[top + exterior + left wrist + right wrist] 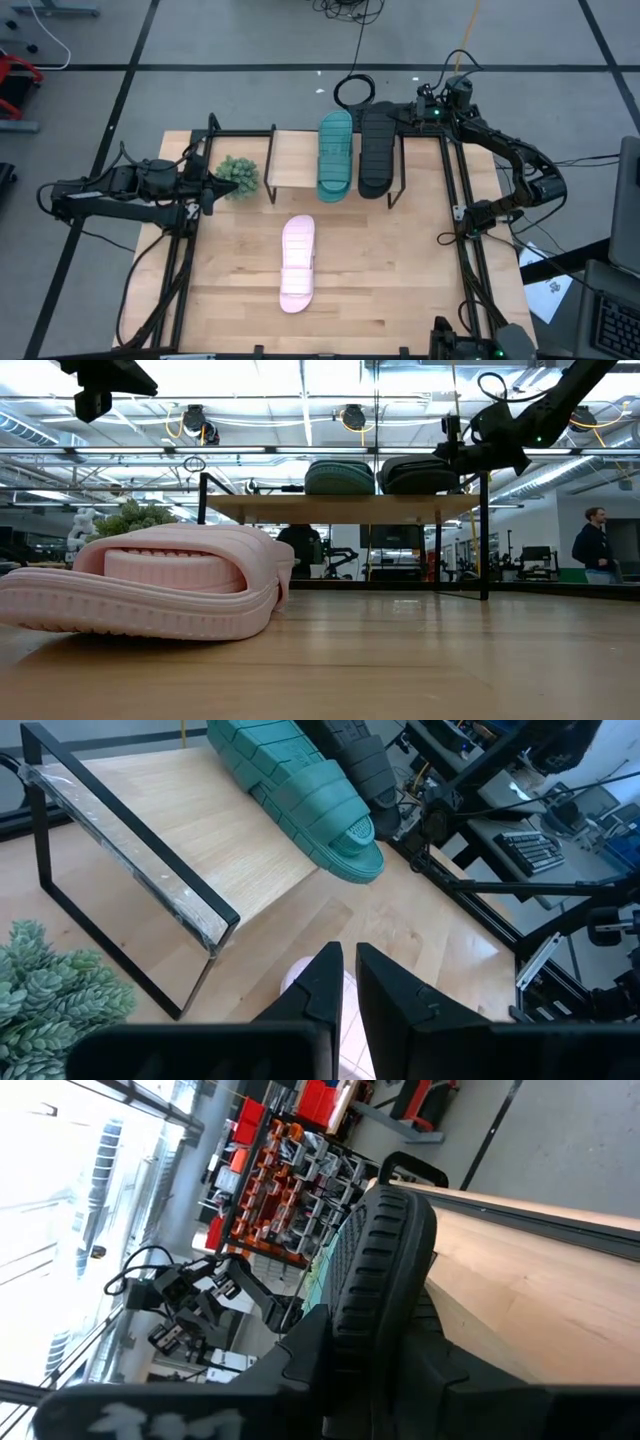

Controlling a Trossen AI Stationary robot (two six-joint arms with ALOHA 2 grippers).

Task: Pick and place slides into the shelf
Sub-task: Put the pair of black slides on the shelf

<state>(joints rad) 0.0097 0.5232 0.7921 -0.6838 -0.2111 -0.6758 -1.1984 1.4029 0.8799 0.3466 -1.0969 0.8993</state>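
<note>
The right gripper (375,1342) pinches the black slide (376,148) by its end; it looks light, bendy and grippy.

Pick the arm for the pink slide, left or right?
Left. Left gripper is free and nearer the pink slide on the table; right gripper sits at the shelf, jaws on the black slide.

Matt ribbed slides (298,262), wooden shelf (295,160).

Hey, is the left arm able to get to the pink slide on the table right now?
Probably yes. The pink slide lies alone on open tabletop, nothing on or against it. The left gripper hangs nearby beside the small plant, holding nothing.
</note>
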